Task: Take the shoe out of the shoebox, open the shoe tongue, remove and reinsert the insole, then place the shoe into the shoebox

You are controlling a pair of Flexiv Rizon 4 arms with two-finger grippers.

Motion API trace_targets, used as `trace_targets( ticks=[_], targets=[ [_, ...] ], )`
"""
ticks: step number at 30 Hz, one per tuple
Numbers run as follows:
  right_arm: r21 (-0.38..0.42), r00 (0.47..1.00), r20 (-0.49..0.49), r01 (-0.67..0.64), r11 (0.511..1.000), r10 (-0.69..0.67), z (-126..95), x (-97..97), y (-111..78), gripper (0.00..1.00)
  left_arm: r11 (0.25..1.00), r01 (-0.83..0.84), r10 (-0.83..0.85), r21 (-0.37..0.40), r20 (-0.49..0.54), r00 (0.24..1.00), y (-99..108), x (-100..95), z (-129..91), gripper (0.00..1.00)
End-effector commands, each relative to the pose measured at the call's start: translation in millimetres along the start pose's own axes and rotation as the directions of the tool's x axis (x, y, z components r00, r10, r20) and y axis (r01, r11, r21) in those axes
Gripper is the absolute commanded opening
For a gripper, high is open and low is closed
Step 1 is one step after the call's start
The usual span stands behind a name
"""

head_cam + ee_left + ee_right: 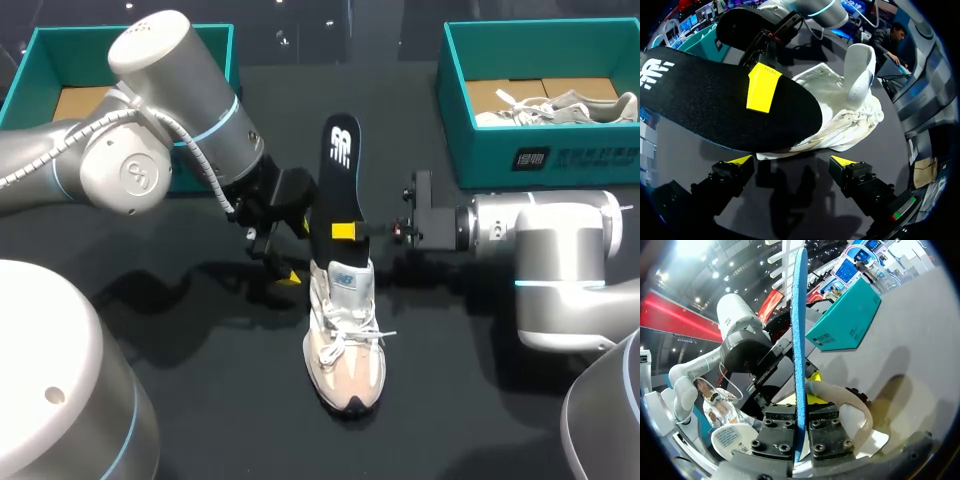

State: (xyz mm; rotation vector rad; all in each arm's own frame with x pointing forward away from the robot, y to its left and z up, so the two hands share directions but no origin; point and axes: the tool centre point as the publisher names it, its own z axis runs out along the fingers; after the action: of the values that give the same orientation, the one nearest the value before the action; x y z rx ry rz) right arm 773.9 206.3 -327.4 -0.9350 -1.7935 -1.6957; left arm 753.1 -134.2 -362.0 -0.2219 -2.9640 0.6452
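Pale shoe (345,340) mid-counter (200,400), toe toward near edge, well apart from left shoebox (40,60) and right shoebox (540,150) at far corners. Right gripper (345,232) pinched on black insole (340,170), upright from heel. Left gripper (790,162) spread wide, empty, beside heel. Second shoe (560,108) inside right shoebox.

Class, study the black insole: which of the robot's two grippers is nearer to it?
Right. The right gripper is shut on the insole, one finger on each face. The left gripper hangs open beside the insole, apart from it, its fingers touching nothing.
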Motion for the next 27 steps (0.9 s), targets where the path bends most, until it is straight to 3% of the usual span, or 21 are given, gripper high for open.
trace_targets(
  ticks=[1, 27],
  targets=[
    [-0.007, 1.0, 0.001, -0.011, 1.0, 0.011, 2.4, -3.5, -12.2, 0.0, 1.0, -0.001, 0.001, -0.001, 0.001, 1.0, 0.7, 0.7, -0.4, 1.0],
    [-0.012, 0.995, -0.022, -0.092, 0.996, 0.092, 4.9, 3.7, -60.7, 0.0, 1.0, -0.001, 0.001, -0.001, 0.001, 1.0, 0.7, 0.7, -0.4, 1.0]
  ],
)
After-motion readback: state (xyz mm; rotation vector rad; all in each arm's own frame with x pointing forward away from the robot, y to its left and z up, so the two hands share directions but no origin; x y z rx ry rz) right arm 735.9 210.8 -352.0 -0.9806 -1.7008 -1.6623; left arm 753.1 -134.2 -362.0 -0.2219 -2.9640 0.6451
